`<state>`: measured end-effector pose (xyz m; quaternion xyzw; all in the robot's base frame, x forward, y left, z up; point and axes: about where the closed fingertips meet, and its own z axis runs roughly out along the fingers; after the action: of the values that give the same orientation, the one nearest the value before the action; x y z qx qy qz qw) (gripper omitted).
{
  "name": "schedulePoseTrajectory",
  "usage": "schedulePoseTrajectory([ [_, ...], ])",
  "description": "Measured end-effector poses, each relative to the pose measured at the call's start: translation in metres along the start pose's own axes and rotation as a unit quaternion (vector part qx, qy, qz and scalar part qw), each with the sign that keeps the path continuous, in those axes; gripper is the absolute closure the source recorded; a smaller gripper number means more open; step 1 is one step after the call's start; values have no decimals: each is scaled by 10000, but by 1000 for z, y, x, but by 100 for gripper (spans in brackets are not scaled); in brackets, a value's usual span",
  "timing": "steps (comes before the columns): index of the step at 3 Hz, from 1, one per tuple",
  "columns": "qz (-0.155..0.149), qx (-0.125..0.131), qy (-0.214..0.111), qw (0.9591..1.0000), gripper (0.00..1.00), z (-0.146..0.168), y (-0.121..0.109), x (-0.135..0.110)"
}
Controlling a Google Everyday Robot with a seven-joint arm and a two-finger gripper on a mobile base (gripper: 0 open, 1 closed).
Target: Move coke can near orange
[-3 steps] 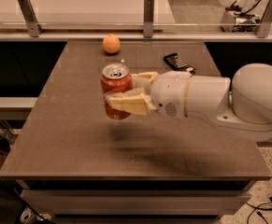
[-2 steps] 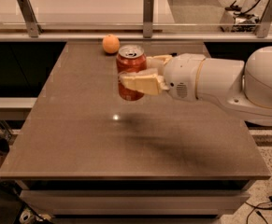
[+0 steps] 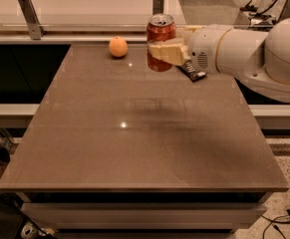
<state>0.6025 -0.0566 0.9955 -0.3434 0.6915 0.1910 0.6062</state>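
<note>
The red coke can [image 3: 160, 30] with a silver top is held upright in the air over the far part of the brown table [image 3: 134, 133]. My gripper [image 3: 163, 49] comes in from the right on a white arm and is shut on the can, its cream fingers [image 3: 165, 53] wrapped around the can's lower half. The orange [image 3: 118, 47] sits on the table near the far edge, a short way to the left of the can and apart from it.
A flat dark snack-bar wrapper [image 3: 193, 72] lies on the table just right of the can, partly hidden by my arm [image 3: 254, 54]. A white counter with metal posts [image 3: 30, 16] runs behind the table's far edge.
My gripper has carried the can up and toward the far edge of the table, closer to the orange. The orange and the wrapper have not moved.
</note>
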Motion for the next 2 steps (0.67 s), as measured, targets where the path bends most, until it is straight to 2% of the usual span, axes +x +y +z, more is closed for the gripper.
schedulePoseTrajectory([
  [2,-9,-85,-87,9999,100,10,-3,-5],
])
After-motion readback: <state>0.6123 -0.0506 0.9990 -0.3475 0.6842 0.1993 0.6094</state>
